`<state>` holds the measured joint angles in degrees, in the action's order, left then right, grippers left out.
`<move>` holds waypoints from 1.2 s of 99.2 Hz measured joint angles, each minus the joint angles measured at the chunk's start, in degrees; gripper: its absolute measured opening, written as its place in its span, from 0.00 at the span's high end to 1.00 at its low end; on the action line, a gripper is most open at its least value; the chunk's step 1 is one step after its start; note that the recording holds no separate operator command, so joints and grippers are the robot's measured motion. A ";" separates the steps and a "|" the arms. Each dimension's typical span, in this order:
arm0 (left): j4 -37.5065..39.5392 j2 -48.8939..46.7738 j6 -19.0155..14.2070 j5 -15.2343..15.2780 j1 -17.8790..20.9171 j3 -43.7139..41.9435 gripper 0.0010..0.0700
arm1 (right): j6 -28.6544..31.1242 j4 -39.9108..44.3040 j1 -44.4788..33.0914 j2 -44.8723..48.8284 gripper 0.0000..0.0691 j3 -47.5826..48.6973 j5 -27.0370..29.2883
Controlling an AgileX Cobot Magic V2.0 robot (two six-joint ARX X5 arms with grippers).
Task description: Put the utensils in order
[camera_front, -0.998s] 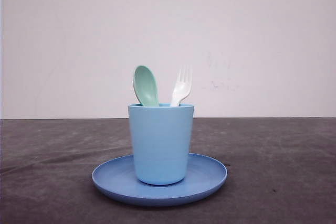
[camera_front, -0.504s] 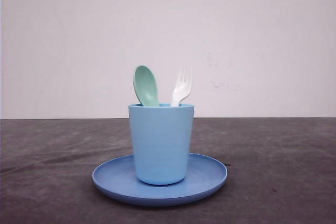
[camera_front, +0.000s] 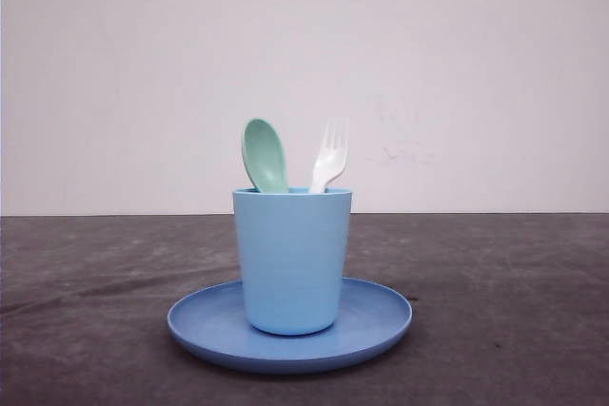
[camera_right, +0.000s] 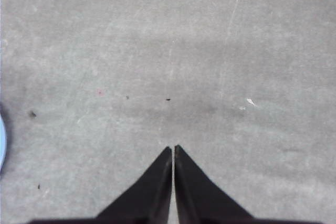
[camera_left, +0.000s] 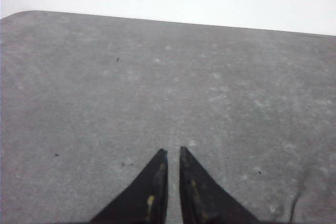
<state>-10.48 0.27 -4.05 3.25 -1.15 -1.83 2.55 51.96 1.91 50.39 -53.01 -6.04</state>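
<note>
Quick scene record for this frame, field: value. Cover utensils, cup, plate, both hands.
spoon: mint green, bowl end up, standing in the cup, left of the fork
fork: white, tines up, standing in the cup
cup: light blue, upright, on the plate
plate: blue, round, on the dark table
left hand: shut, holding nothing, over bare table
right hand: shut, holding nothing, over bare table

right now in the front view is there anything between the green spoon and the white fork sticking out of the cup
No. The mint-green spoon and white fork stand apart in the light blue cup; the front view shows just the white wall in the gap between their heads.
</note>
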 joint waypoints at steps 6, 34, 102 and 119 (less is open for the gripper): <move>0.02 0.00 0.00 -0.02 0.00 0.00 0.99 | -0.11 -1.27 0.00 -0.02 0.99 0.04 0.28; 0.02 0.00 0.00 -0.04 0.00 0.00 0.99 | -1.03 -22.60 -0.98 -15.89 0.99 16.52 -0.11; 0.00 0.00 0.00 -0.07 0.00 0.00 0.99 | -1.03 -38.21 -1.55 -50.01 0.99 50.60 0.00; 0.00 0.00 0.00 -0.09 0.00 0.00 0.99 | -1.03 -41.88 -1.55 -50.03 0.99 51.89 0.04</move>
<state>-10.48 0.27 -4.05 3.16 -1.15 -1.83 1.52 10.09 0.36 0.36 -1.13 -6.00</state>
